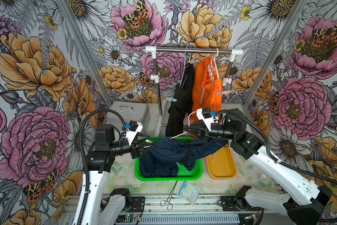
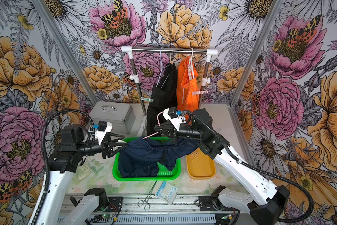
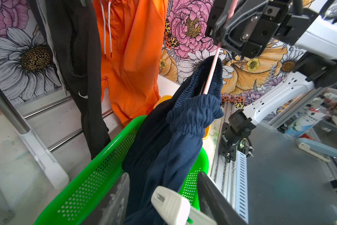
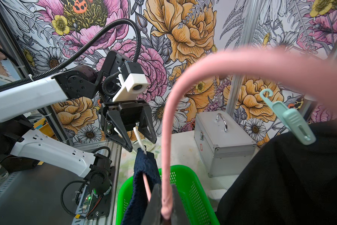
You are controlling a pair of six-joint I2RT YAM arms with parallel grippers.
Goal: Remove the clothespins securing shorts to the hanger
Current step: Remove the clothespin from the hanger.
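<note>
My left gripper (image 1: 151, 140) straddles the white clothespin (image 3: 170, 206) half-open, not yet pinching; it lies lengthwise between the jaws, clipped to navy shorts (image 1: 163, 155). Right gripper (image 1: 184, 129) clamps pink hanger (image 4: 165, 146).

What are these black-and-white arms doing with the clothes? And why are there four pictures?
They are two robot arms, each ending in a pincer. Two pictures look down from above. The other two come from small cameras on the arms' wrists. The right pincer is shut on a pink hanger carrying navy shorts, which droop into a green basket. The left pincer is open around a white clothespin clipped on those shorts. Behind, black shorts and orange shorts hang on a rail. A yellow tray, forceps and a packet lie on the table.
</note>
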